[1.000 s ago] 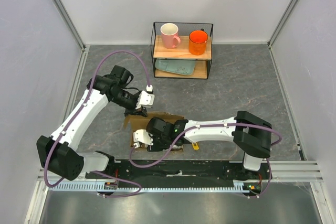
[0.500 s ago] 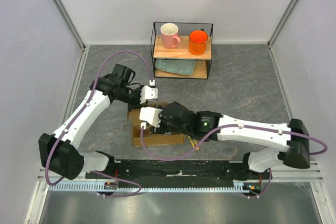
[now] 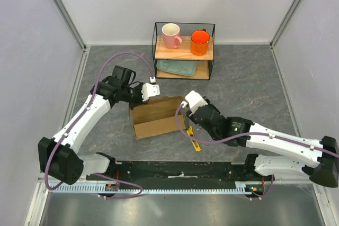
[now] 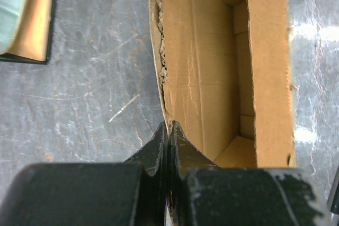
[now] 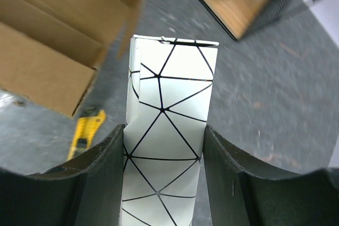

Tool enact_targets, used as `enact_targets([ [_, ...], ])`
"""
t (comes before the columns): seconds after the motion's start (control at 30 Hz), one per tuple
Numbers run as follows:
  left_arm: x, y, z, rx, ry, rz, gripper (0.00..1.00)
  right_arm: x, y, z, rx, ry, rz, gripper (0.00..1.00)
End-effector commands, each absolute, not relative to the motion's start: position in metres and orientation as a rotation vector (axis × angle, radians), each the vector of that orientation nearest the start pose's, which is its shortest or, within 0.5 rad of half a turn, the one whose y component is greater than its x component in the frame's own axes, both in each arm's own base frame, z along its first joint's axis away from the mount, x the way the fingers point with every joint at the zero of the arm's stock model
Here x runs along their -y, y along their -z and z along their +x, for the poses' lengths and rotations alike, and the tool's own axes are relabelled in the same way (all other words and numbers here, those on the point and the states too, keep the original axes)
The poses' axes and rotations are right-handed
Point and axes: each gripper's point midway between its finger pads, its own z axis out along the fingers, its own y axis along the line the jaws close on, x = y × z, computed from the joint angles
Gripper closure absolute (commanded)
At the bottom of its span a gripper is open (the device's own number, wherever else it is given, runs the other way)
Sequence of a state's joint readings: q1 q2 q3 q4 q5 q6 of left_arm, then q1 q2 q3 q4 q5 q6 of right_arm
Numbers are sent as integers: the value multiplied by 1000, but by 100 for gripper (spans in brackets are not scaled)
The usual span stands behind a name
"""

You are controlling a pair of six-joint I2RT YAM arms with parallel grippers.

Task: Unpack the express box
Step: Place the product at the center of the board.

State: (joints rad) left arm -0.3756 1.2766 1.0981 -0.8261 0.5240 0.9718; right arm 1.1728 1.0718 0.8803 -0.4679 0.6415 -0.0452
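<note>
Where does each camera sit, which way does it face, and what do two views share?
Top external: above and behind the robot, looks down on the table; left arm and right arm show, bases at bottom.
Left wrist: on the left arm, looks along the left jaws, shut on the flap edge of the open express box.
Right wrist: on the right arm, looks past the right jaws, closed on the white patterned box.
Shared: all three show the express box; top and right wrist also the yellow utility knife.
</note>
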Motion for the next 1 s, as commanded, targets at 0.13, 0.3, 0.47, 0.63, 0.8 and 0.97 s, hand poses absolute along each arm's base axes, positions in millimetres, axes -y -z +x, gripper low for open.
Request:
enact_targets([
  [0.13,189,-214,274,-1644,399,1533,96,-159,-148,272,-2132,157,-454,68],
  [0.3,195,-200,254,-1664,447,1564,92,-145,-113,290,-2218,166,-390,68],
  [0.47,199,-201,237,-1672,495,1595,81,-137,-77,294,-2321,219,-394,58],
  [0.63,198,-190,230,-1693,494,1618,46,-141,-66,296,-2347,202,-392,53],
  [0.8,200,-206,234,-1711,497,1556,1,-141,-70,295,-2342,195,-396,45],
  [0.97,203,-251,235,-1722,517,1444,1,-142,-88,294,-2324,166,-387,14],
])
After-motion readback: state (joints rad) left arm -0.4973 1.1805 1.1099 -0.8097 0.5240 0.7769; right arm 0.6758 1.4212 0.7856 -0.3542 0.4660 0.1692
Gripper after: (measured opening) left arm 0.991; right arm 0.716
